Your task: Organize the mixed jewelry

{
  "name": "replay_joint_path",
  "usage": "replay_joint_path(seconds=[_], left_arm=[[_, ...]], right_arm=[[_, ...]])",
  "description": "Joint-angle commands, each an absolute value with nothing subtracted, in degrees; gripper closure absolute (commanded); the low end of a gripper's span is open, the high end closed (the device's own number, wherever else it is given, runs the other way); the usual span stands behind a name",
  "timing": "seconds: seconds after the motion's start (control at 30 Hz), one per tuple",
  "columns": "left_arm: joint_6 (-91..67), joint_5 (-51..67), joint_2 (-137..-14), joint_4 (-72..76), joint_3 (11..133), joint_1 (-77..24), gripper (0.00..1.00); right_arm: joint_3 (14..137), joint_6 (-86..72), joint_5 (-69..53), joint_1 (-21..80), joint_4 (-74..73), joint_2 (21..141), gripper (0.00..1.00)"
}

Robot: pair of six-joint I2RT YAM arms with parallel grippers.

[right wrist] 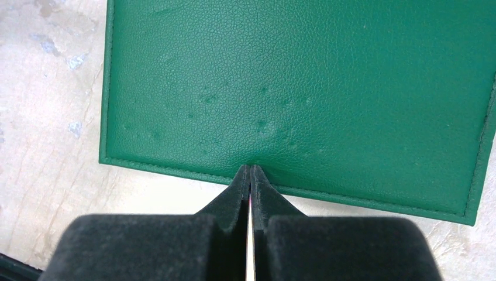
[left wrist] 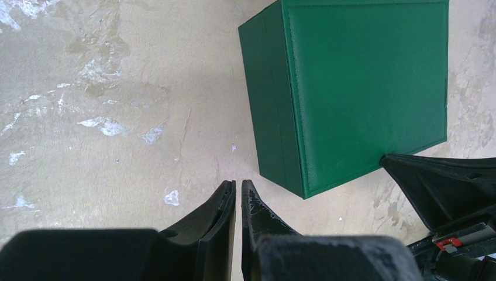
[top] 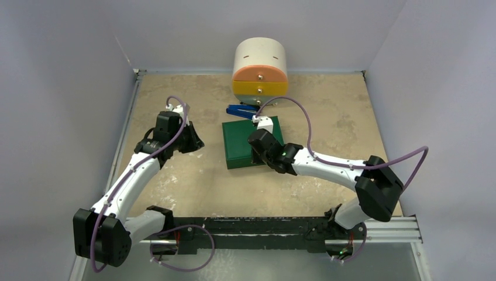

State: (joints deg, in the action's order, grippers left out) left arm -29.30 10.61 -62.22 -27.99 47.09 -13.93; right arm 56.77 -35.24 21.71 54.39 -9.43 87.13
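The mixed jewelry is out of view. A closed green box (top: 241, 140) lies in the middle of the table, its lid (right wrist: 292, 88) flat and its side wall (left wrist: 269, 105) facing the left wrist view. My right gripper (right wrist: 250, 167) is shut, its tips resting on the lid just inside the near edge. In the top view it (top: 258, 159) sits at the box's front right. My left gripper (left wrist: 238, 182) hangs over bare table left of the box, jaws nearly together with nothing between them. From above, the left gripper (top: 196, 141) is apart from the box.
A round white drawer unit (top: 260, 65) with orange and yellow drawer fronts stands at the back wall. A blue object (top: 240, 110) lies between it and the box. Walls close in the table on the left, right and back.
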Motion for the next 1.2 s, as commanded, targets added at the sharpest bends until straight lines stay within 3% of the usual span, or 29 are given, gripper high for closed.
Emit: replay_joint_path(seconds=[0.0,0.57,1.17], left_arm=[[-28.1,10.0,-61.8,-27.0,48.0,-14.0,0.92],[-28.1,9.6,-62.8,-27.1,47.8,-14.1,0.92],[-28.6,6.4,-68.3,-28.1,47.8,-16.5,0.91]], right_arm=[[51.8,-39.1,20.8,55.5,-12.7,90.2,1.0],[53.6,-39.8,17.9,56.1,-11.3,84.1,1.0],[45.1,-40.4,25.7,56.0,-18.6,58.5,1.0]])
